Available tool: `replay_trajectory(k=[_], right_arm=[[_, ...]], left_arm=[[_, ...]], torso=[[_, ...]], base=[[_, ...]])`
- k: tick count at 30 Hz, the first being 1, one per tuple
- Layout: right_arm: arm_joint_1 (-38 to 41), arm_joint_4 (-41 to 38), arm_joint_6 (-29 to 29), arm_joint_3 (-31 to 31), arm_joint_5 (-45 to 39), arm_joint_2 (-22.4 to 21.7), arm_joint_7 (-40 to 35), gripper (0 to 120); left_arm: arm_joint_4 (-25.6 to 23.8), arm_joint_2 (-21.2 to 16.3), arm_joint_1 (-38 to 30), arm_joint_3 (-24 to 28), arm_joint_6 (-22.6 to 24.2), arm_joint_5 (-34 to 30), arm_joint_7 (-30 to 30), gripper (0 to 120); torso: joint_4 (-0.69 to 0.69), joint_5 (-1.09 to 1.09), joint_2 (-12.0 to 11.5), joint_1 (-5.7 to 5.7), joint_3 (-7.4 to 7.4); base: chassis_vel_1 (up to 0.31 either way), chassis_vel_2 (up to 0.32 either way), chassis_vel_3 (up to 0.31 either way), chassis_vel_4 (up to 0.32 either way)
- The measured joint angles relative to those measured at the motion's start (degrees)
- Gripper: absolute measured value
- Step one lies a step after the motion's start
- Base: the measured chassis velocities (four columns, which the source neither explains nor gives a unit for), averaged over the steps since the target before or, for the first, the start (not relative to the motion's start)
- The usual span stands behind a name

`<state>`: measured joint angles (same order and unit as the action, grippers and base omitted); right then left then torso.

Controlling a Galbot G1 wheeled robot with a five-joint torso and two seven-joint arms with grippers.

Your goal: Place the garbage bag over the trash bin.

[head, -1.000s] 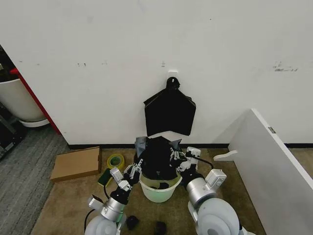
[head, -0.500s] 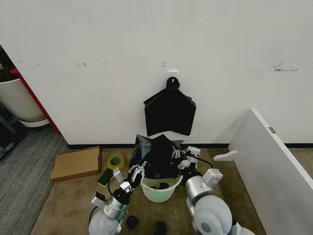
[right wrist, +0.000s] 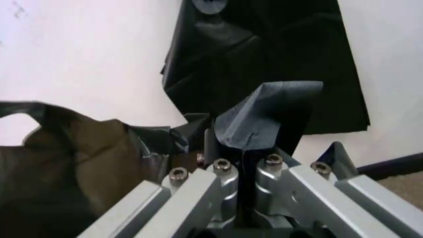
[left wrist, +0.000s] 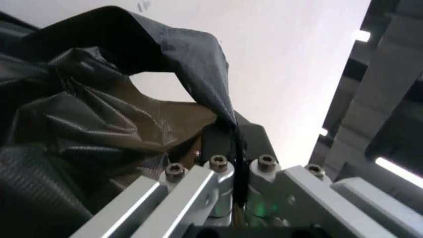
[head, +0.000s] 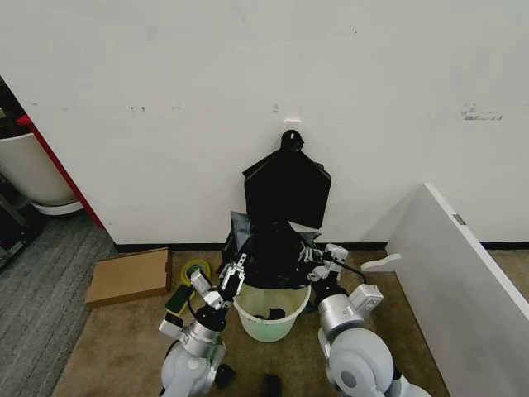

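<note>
The white trash bin [head: 272,324] stands on the floor between my two arms, some black scraps lying inside it. The glossy black garbage bag [head: 269,256] hangs stretched above the bin's rim. My left gripper [head: 232,273] is shut on the bag's left edge, and in the left wrist view the film [left wrist: 99,124] is pinched between the fingers of my left gripper [left wrist: 235,166]. My right gripper [head: 307,258] is shut on the bag's right edge; in the right wrist view a fold of the film [right wrist: 268,119] sticks out from my right gripper [right wrist: 243,168].
A flat black house-shaped stack [head: 287,188] hangs on the wall behind the bin. A cardboard box [head: 129,275] and a tape roll [head: 195,271] lie at the left. A white board [head: 459,281] leans at the right. A white tub [head: 29,169] stands far left.
My left gripper has lifted the bag's left edge upward, so it now hangs higher above the bin and the bin's opening shows more.
</note>
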<state>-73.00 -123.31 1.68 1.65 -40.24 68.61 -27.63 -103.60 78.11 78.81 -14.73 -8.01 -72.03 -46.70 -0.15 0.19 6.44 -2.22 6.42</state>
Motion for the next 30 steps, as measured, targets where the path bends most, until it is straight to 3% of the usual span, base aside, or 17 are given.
replay_trajectory(k=[10,19,27,30], right_arm=[[1.46,2.86,-0.16,0.04,-0.13,1.29,-0.02,0],[2.2,4.7,-1.72,0.87,0.05,2.31,0.27,0],[1.18,3.64,-2.93,1.05,0.57,1.92,1.88,0],[0.8,3.63,-3.25,0.84,1.2,1.93,2.06,0]], left_arm=[[6.71,3.77,-3.26,2.3,2.11,-1.54,-0.79,0],[16.48,9.23,-7.86,3.81,2.14,2.27,-1.78,0],[20.65,11.64,-9.52,3.21,1.86,4.57,-2.15,0],[22.67,12.37,-9.77,2.33,1.27,5.27,-1.55,0]], torso=[[0.0,0.0,0.0,0.0,0.0],[0.0,0.01,0.0,0.0,0.0],[0.0,0.0,0.0,0.0,0.0],[0.01,0.16,0.0,0.0,0.0]], base=[[0.0,0.0,0.0,0.0],[0.0,0.0,0.0,0.0],[0.0,0.0,0.0,0.0],[0.0,0.0,0.0,0.0]])
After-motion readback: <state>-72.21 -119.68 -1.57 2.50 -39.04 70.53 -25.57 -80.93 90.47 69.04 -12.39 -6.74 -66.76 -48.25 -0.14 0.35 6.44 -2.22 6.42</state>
